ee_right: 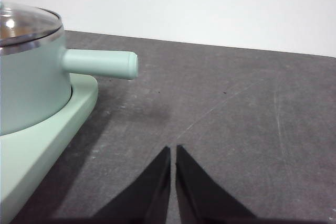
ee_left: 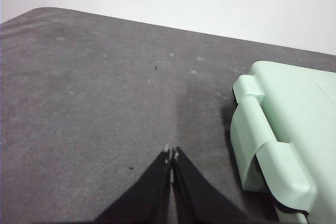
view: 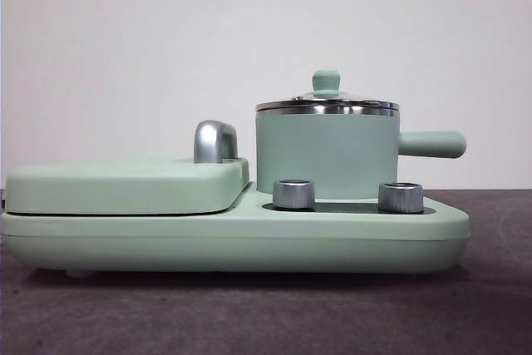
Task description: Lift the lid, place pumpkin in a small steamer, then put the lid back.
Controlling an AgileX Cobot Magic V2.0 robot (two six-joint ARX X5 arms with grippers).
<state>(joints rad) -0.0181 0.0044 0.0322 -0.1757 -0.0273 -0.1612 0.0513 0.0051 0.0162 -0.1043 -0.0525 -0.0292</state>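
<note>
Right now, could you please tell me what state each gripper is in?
Left gripper: jaws shut, holding nothing, over bare table beside the appliance base.
Right gripper: jaws shut, holding nothing, near the small steamer.

Readable text: none is showing in any view.
Appliance base (view: 233, 234): no brand, label or number is appearing on its front.
Silver knobs (view: 293, 194): no markings are showing that can be read.
Small steamer (view: 326, 154): it is bearing no print.

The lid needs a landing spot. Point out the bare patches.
Bare grey table lies beyond the small steamer's side handle, and more beside the flat cover's hinge end. The appliance base is crowded: pot, cover, two knobs.
</note>
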